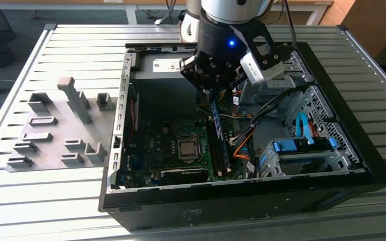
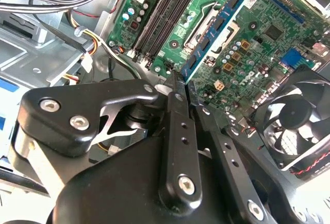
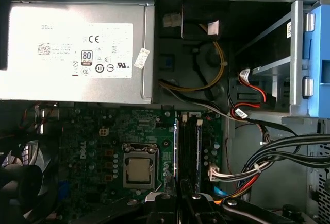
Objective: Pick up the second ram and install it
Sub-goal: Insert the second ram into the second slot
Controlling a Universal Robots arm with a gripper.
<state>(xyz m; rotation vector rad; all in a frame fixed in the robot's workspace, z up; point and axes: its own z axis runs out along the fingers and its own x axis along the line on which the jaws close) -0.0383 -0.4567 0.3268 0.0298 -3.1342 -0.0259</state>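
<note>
Your claw (image 1: 212, 94) is inside the open PC case (image 1: 354, 150), pinched shut on the second ram (image 1: 215, 118). It grips the stick by its top end, so the stick hangs edge-down and its length runs along the memory slots (image 1: 223, 150). You hold it that way because the contact edge has to meet the slot straight on.

In the second wrist view the ram (image 2: 219, 26) reaches out from between the fingertips (image 2: 174, 87) over the motherboard (image 2: 247, 54), parallel to the dark slots (image 2: 165, 13) and just beside them. I judge it not yet seated: the board edge looks clear of the slots, though how far above I can't tell.

In the first wrist view the slots (image 3: 188, 147) sit just to the right of the CPU socket (image 3: 138, 170), with one strip along the slot bank's left edge that could be a stick already fitted; can't confirm. The claw (image 3: 184, 203) lines up with that bank.

In the exterior view the cable bundle (image 1: 247, 143) runs close on the right of the slots, and the blue drive latches (image 1: 300, 145) sit further right, well apart. The grey holder blocks (image 1: 66, 130) stand on the tabletop (image 1: 18, 201) to the left of the case, with no stick that I can make out in them.

Judgement: carry done, you're at the align-over-slot stage.
</note>
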